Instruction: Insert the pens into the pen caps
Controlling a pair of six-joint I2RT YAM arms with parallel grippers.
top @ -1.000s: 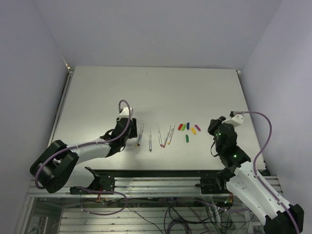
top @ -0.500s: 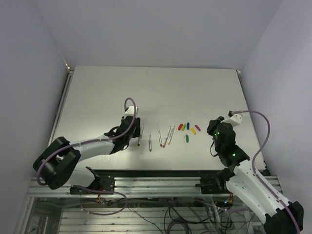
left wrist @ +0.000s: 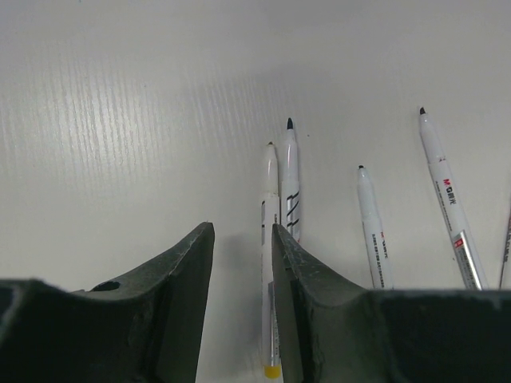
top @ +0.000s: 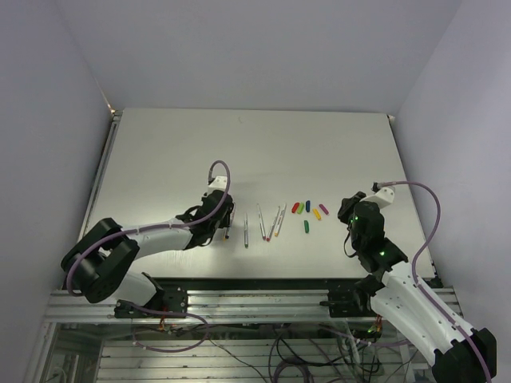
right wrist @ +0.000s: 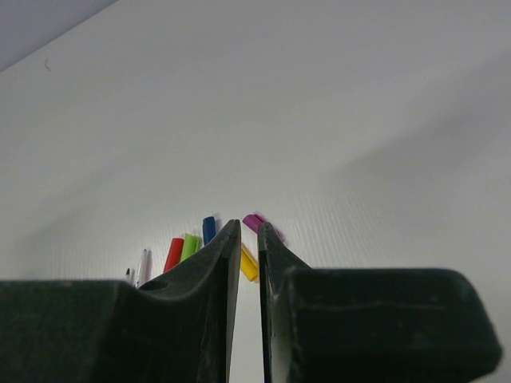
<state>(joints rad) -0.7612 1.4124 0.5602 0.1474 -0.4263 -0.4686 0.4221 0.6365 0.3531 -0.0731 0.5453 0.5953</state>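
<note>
Though scattered, five pens (top: 246, 228), six caps (top: 306, 211)

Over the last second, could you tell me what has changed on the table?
The left claw moved right toward the leftmost pens and narrowed, nothing gripped yet. The right claw stayed nearly closed and empty near the caps; pens and caps have not moved.

Pale grey table (top: 255, 152) w/ fine ribbed texture, spreading under and ahead of both sets of jaws. Metal frame rail (top: 255, 291) behind them at near edge, tangled cables (top: 279, 351) below.
</note>
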